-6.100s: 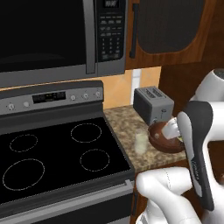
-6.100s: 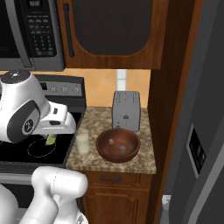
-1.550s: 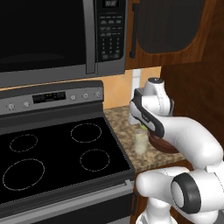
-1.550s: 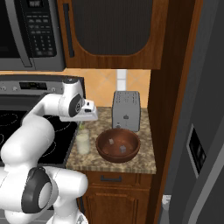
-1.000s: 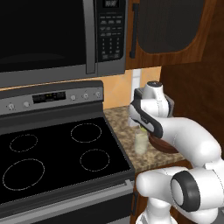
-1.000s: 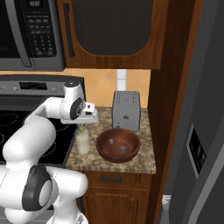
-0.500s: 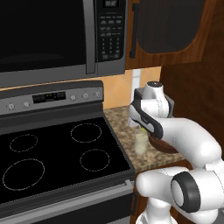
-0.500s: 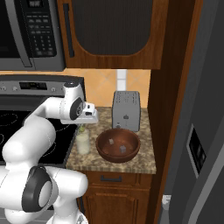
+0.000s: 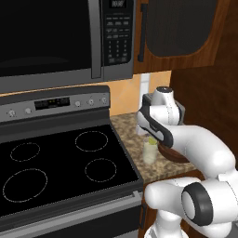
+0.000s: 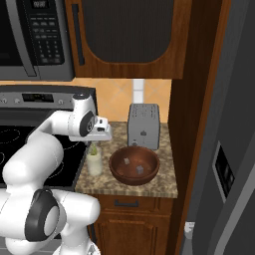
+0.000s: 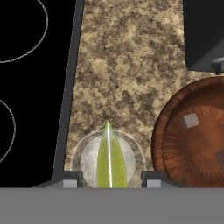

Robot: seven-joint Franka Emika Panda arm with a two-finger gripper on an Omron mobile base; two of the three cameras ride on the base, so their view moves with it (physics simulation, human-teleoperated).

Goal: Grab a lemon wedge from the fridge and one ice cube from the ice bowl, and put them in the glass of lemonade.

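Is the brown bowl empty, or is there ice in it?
Not empty. The ice bowl holds two pale ice cubes on its bottom, and one shows in the hand view too.

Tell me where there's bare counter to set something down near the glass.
Bare granite counter lies behind the glass of lemonade, between stove and toaster. It is crowded at the front, where the ice bowl sits beside the glass.

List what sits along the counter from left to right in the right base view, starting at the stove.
Stove → glass of lemonade, with the pincer letting go of the lemon wedge just above it → ice bowl → fridge.
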